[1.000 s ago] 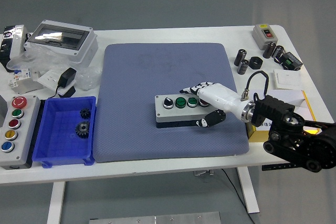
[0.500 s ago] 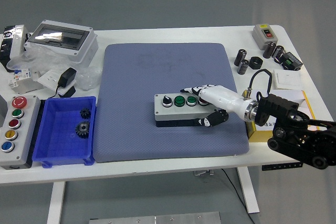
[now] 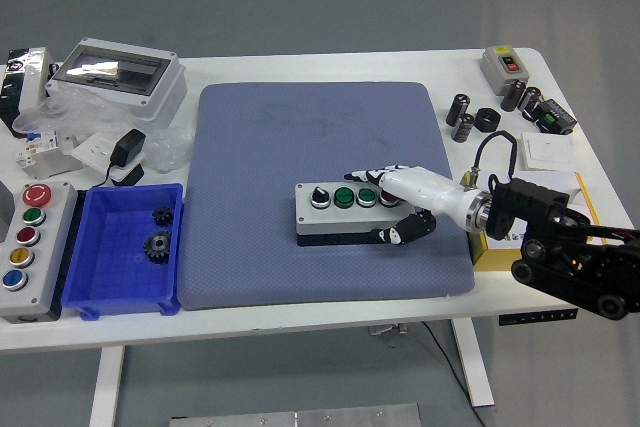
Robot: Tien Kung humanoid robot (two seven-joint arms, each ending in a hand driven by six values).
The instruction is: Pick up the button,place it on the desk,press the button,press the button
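Observation:
A grey button box (image 3: 330, 213) with a black knob, two green buttons and a further button lies on the blue-grey mat (image 3: 300, 127), right of centre. My right hand (image 3: 375, 205) comes in from the right and sits at the box's right end. Its white fingers (image 3: 372, 176) lie flat across the top over the rightmost buttons, and the thumb (image 3: 398, 231) is curled against the front side, so the hand spans that end. The box's lower part is black. The left arm is out of view.
A blue bin (image 3: 100, 292) holding two gears and a grey box of coloured buttons (image 3: 25, 247) stand at the left. A lidded grey enclosure (image 3: 118, 75) is at the back left. Black cylinders (image 3: 462, 117), a switch box (image 3: 503, 65) and a yellow box (image 3: 488, 249) are on the right.
The right hand's fingers have stretched flatter over the box top. The forearm has shifted a little. The button box has barely shifted.

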